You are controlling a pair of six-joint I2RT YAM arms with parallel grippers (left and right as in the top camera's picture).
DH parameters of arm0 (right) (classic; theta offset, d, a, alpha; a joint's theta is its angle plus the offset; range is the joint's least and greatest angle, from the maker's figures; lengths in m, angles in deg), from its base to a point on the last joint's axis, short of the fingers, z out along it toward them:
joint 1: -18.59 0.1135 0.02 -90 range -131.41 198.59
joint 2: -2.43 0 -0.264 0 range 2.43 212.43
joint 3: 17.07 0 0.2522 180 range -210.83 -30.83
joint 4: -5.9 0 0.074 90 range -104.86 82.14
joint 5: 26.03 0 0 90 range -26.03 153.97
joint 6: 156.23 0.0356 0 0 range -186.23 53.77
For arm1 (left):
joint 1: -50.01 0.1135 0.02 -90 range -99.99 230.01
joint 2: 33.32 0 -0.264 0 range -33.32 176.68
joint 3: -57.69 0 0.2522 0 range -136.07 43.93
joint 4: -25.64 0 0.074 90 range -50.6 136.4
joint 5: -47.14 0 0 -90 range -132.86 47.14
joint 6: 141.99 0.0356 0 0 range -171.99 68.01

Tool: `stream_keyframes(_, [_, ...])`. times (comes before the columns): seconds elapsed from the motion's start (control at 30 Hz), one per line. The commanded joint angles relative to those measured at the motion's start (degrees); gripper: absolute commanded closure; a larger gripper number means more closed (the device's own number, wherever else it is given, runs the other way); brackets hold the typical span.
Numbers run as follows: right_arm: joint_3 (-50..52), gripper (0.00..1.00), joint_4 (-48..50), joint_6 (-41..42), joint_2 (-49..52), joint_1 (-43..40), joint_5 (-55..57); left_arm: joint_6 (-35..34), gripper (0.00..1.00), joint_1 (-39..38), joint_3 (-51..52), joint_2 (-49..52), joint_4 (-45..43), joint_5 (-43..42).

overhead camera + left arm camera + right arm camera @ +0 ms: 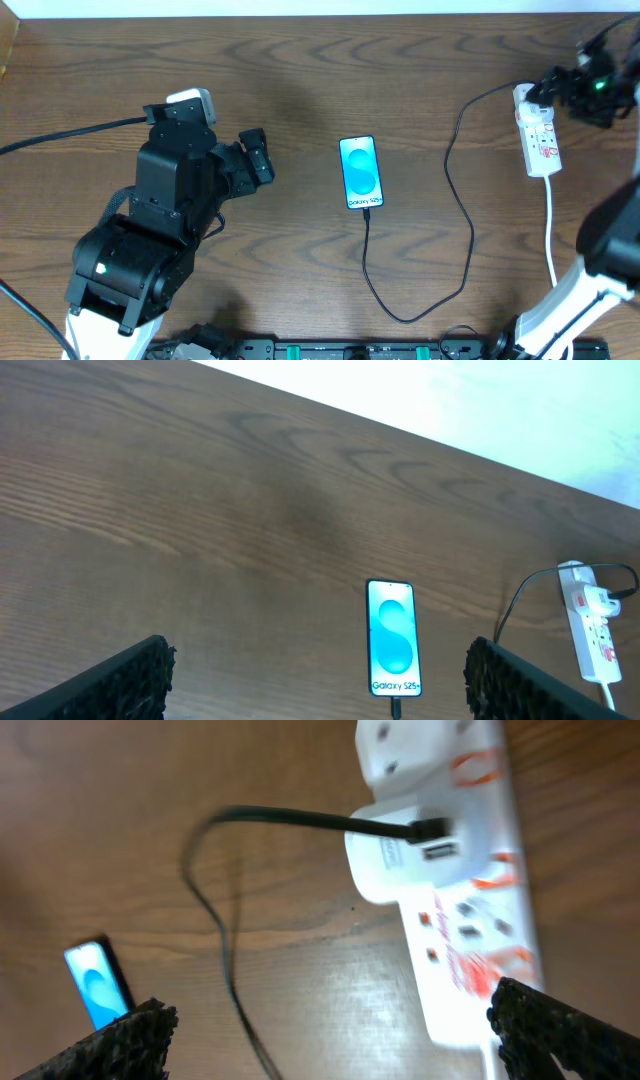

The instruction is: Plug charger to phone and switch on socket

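The left arm [150,230] rises from the lower left of the overhead frame, elbow bent. The left claw [257,160] points toward the centre, jaws spread wide, its fingers [130,685] at the wrist view's bottom corners. The right arm [600,260] stretches from lower right to the upper right corner, where the right claw [550,90] also gapes wide.

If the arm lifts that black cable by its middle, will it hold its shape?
Probably not: the cable lies in loose curves, so it should sag. Its ends look plugged into phone and socket, so a hard pull might drag the phone.
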Motion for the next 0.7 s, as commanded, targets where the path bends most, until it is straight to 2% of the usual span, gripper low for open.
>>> stream_keyframes(0.0, [-0.39,0.01,-0.81,6.75,-8.66,1.31,5.99,0.76,0.07,0.04,-0.44,0.04,0.15,0.70])
stream_keyframes(0.33, [-0.39,0.01,-5.38,9.68,-20.96,1.88,4.96,0.76,0.07,0.04,-0.44,0.04,0.15,0.70])
stream_keyframes(0.67, [-0.37,0.01,-5.38,9.68,-21.73,1.86,4.96,0.76,0.07,0.04,-0.44,0.04,0.15,0.70])
